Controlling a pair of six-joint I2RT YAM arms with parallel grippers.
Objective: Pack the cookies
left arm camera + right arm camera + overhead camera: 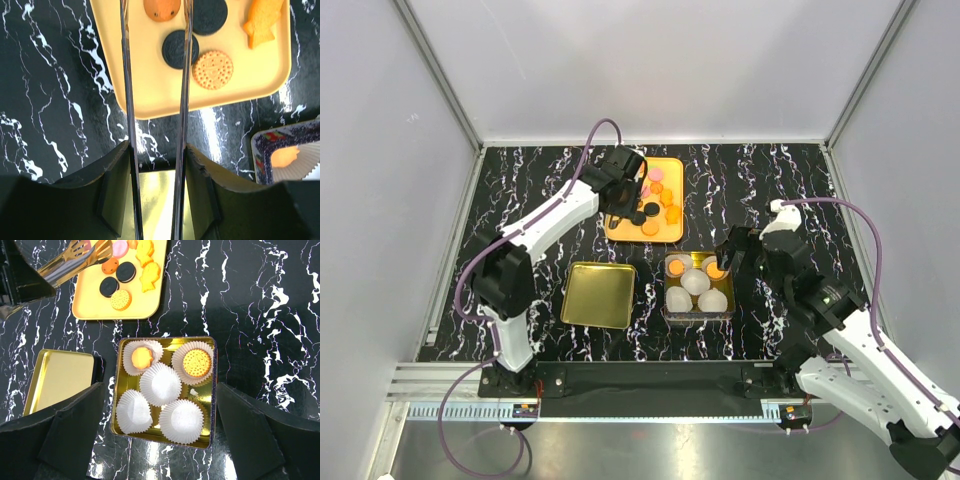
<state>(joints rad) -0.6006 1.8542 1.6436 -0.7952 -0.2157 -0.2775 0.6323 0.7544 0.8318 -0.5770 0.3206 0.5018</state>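
Your desk [800, 200] carries an orange tray [145, 305] at the back, with a gold tin [206, 405] and its lid [60, 380] nearer you, so loose stock and packing stay apart. Your right tool [160, 389] hangs wide open and empty above the tin, probably waiting. Your left tool [157, 150] is clamped on tongs [182, 100], whose blades sit either side of one of the cookies [161, 9] on the tray. Five cups [184, 421] line the tin. Two hold cookies and the rest lie on the tray. No writing is legible.
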